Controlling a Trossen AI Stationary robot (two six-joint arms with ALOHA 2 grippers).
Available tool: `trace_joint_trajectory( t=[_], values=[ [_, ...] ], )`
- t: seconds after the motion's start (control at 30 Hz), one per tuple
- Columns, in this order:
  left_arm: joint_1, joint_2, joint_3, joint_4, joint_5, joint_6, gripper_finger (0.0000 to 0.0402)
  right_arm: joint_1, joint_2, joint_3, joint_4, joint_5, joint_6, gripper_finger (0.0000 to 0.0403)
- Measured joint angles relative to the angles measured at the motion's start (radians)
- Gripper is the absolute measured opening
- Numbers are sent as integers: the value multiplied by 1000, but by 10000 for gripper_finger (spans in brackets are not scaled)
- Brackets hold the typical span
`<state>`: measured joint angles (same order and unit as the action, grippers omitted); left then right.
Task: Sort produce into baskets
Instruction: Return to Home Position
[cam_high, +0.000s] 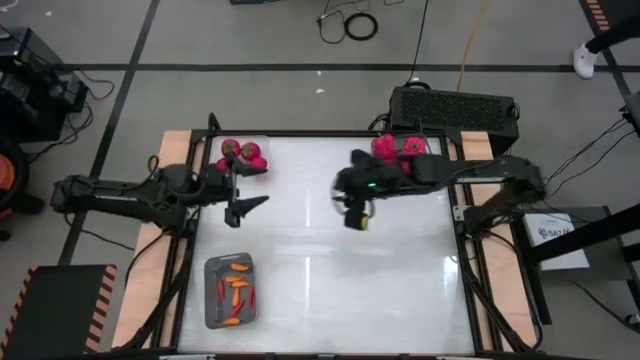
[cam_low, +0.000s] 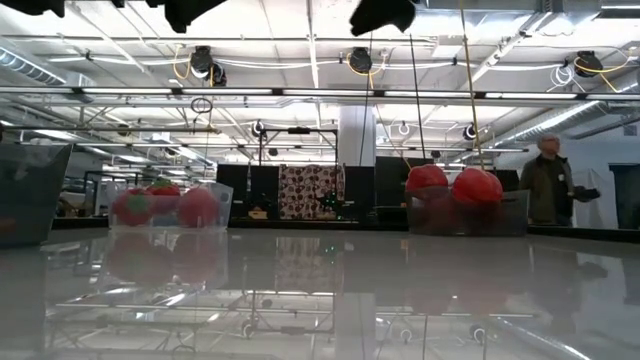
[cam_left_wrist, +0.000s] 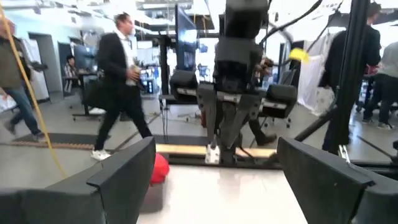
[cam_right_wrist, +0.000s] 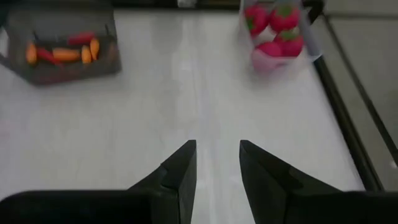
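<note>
Three baskets stand on the white table. A clear one at the far left (cam_high: 243, 153) holds small round red fruits (cam_right_wrist: 277, 28). One at the far right (cam_high: 400, 148) holds red bell peppers (cam_low: 455, 188). A grey one at the near left (cam_high: 231, 291) holds orange and red chillies (cam_right_wrist: 62, 51). My left gripper (cam_high: 262, 186) hovers open and empty just in front of the far-left basket. My right gripper (cam_high: 356, 220) hovers open and empty over the middle of the table (cam_right_wrist: 217, 155).
A bare stretch of table (cam_high: 330, 280) lies between and in front of the grippers. A black box (cam_high: 455, 105) sits behind the far-right basket. Wooden strips (cam_high: 150, 250) edge the table. People show in the room beyond (cam_left_wrist: 121, 68).
</note>
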<state>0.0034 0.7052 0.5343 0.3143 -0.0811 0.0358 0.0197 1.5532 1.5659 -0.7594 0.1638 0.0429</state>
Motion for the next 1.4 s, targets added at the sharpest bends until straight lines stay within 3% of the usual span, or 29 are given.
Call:
trace_joint_trajectory(
  t=[0.27,0.6,0.9,1.4],
  values=[
    [89,-109,0,-91,37,-2,343,-34,-349,-464,394,0,21,114],
    [133,-298,0,-354,51,-14,343,-34,-661,-846,682,-3,24,114],
    [133,-422,-94,-433,51,-65,343,-34,-802,-1069,803,-8,77,114],
    [133,-581,-393,-288,46,-186,343,-34,-895,-1393,1142,-9,173,114]
  ],
)
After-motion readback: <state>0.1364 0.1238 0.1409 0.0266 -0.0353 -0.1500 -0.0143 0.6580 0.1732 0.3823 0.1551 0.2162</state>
